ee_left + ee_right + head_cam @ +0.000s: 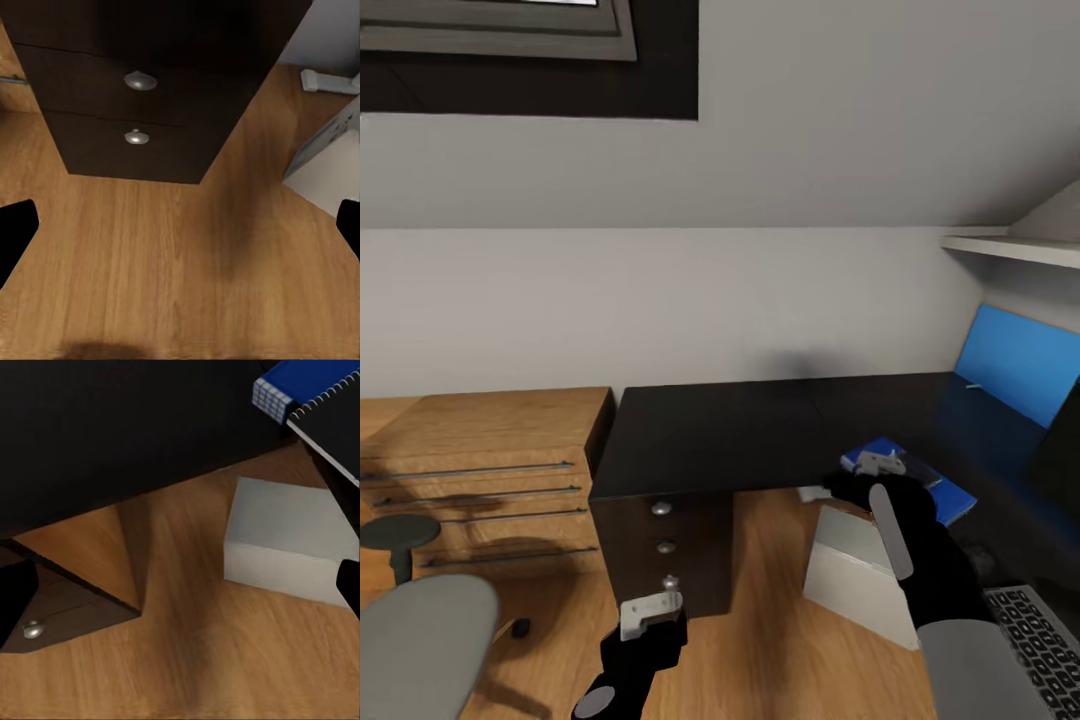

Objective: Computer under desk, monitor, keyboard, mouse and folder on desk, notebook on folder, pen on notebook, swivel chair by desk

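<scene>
Nearest the head cam: 1 swivel chair (pixel 422 640), grey seat, low and to the left of the left claw (pixel 652 612), and 1 keyboard (pixel 1040 640) below the right forearm, outboard of the right claw (pixel 880 463).

Left claw hangs above the wood floor, just in front of the dark pedestal (pixel 665 545); its wrist view has both fingertips at the frame edges w/ bare floor between them, so released, nothing held. Right claw is out over the surface (pixel 710 440) edge, right by the blue folder (pixel 905 478); tips spread wide in its wrist view, also released.

Counts: 3 silver knobs on the pedestal in the head view, 2 in the left wrist view, 1 in the right wrist view. 1 computer (pixel 855 570), light grey box on the floor under the surface, below the right claw. 1 wood cabinet (pixel 480 470) w/ 4 bar handles, left of the left claw.

Right wrist view adds the folder's corner (pixel 300 382) and a dark-rimmed edge beside it; can't tell if that's the notebook.
</scene>
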You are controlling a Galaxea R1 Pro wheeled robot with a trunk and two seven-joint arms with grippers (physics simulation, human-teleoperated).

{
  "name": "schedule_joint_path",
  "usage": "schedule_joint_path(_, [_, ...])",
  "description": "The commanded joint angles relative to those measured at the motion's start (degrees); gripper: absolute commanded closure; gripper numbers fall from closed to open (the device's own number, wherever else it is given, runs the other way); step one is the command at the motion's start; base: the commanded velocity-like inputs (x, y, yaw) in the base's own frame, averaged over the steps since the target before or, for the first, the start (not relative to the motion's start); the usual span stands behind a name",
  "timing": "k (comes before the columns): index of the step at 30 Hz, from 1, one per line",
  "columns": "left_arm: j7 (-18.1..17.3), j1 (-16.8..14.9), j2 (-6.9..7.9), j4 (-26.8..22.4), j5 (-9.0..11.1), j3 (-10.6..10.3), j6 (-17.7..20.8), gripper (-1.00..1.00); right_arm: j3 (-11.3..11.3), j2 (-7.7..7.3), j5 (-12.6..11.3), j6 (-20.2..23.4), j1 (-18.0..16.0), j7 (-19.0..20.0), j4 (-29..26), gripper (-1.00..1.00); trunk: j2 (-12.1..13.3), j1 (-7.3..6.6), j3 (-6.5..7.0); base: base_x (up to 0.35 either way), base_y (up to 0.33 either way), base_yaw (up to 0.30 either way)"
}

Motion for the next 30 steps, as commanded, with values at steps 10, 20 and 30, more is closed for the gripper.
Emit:
schedule_joint_path(10, [0.32, -0.07, 0.01, 3.23, -0.11, 1.69, 0.19, -1.0, 6.81, 1.78, 2.87, -4.86, 0.61, -0.81, 2.87, -1.0, -0.05, -0.02, -0.97, -0.068, 0.0, 0.0])
schedule_joint_path(20, [0.07, -0.07, 0.12, 3.34, -0.31, 5.58, 0.15, -1.0, 9.03, 2.81, 5.41, -11.38, 3.62, -2.37, 2.41, -1.0, -0.05, -0.02, -1.87, -0.005, 0.0, 0.0])
schedule_joint_path(30, [0.08, -0.07, 0.1, 3.29, -0.33, 6.53, 0.23, -1.0, 9.19, 3.77, 6.35, -24.69, 15.25, -3.72, 2.41, -1.0, 2.76, -1.56, -1.38, 0.0, 0.0, 0.0])
